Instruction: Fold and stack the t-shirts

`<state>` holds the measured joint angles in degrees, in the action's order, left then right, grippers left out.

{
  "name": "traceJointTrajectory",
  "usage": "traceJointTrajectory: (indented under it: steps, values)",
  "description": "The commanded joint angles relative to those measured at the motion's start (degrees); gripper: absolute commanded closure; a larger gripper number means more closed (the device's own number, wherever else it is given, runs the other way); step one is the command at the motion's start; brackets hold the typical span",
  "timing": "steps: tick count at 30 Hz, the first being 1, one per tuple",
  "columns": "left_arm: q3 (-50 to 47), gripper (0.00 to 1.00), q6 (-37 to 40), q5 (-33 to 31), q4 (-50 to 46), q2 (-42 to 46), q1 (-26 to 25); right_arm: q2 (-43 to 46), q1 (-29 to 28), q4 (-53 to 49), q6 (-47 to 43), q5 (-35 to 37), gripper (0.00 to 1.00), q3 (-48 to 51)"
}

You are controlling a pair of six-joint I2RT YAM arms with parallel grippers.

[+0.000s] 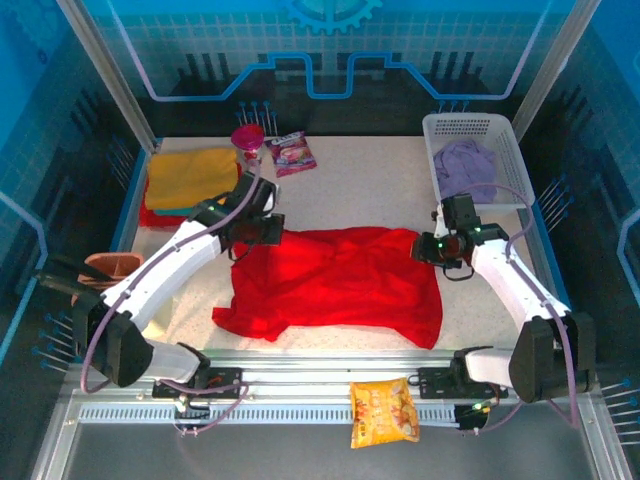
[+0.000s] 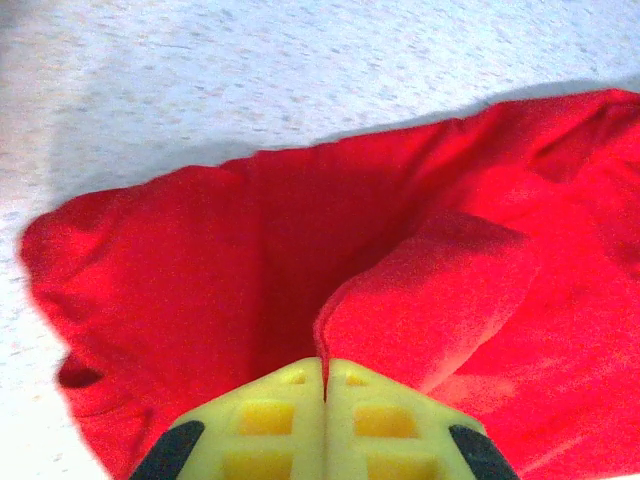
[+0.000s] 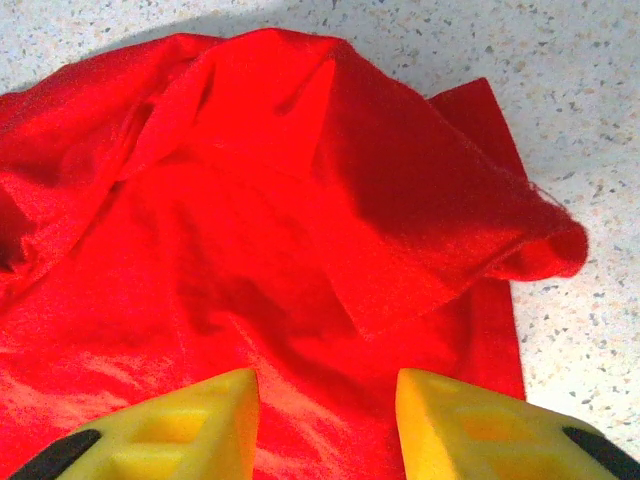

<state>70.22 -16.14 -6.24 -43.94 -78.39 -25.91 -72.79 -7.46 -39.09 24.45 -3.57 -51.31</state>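
Top external: red t-shirt (image 1: 340, 285) lying spread and rumpled mid-table (image 1: 370, 190), between the two arms. At its far-left corner the left gripper (image 1: 268, 228) is holding the cloth up off the table. Left wrist view: yellow fingers (image 2: 270, 415) pressing together, pinching a raised fold of red cloth. At the far-right corner the right gripper (image 1: 428, 247) is standing over the shirt, fingers (image 3: 190, 420) spread apart and gripping nothing. Mustard yellow t-shirt (image 1: 190, 175) lying folded far left; lilac t-shirt (image 1: 465, 165) sitting bunched in the white basket (image 1: 470, 122) far right
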Motion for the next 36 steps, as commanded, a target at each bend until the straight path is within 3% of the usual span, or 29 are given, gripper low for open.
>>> traceJointTrajectory:
  steps: [1, 11, 14, 17, 18, 26, 36]
  values:
    - [2.7, 1.00, 1.8, -2.6, -4.4, 4.8, 2.0, -1.9, -0.6, 1.5, 1.3, 2.5, 0.59, 0.6]
    - [6.8, 1.00, 4.0, -5.4, -8.1, 9.1, 5.0, -9.8, -0.5, 5.3, 1.5, 4.1, 0.66, -1.7]
    - [7.1, 1.00, 4.8, -6.4, -8.1, 9.7, 5.4, -10.3, -0.4, 6.5, 1.5, 4.0, 0.75, -2.2]
    - [8.5, 1.00, 5.9, -7.5, -8.5, 9.5, 6.8, -10.3, 0.7, 6.0, 0.6, 4.3, 0.97, -3.6]
    - [9.5, 1.00, 6.5, -8.1, -8.8, 9.2, 7.4, -9.9, 1.6, 5.5, 0.0, 4.1, 1.00, -4.1]
    - [14.6, 1.00, 9.4, -8.4, -7.9, 7.1, 12.1, -3.2, 11.7, 3.4, -3.3, -4.7, 1.00, -6.1]
    - [14.8, 1.00, 11.0, -10.3, -6.1, 6.7, 15.7, 0.0, 12.6, 2.7, -4.4, -4.3, 1.00, -4.4]
